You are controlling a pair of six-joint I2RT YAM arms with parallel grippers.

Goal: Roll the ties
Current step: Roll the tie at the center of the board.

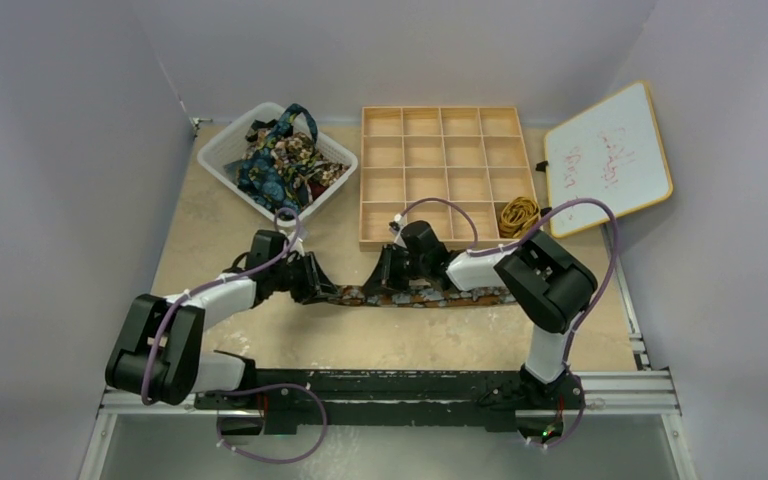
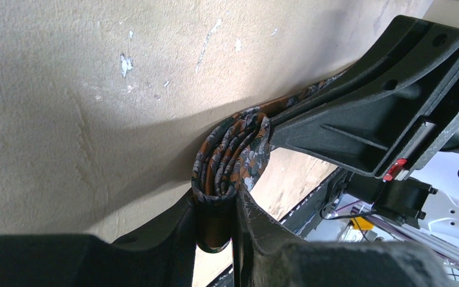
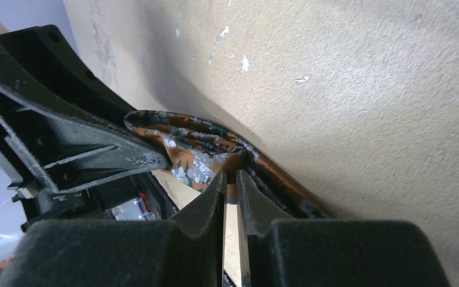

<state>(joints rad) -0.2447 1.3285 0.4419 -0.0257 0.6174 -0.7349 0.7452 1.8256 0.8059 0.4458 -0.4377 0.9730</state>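
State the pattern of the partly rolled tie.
Dark brown tie, orange-grey blotches; clearest in left wrist view.

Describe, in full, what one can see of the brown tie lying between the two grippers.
The brown tie is thin fabric, dark brown with orange and grey blotches. It lies flat on the table, stretched left to right. Its left end is wound into a small coil of several layers, pinched by the left gripper. The right gripper nips a fold further along it.

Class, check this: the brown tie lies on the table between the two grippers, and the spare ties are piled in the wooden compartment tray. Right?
No. The top view shows the spare ties piled in the white basket, not the wooden tray. The brown tie part is right.
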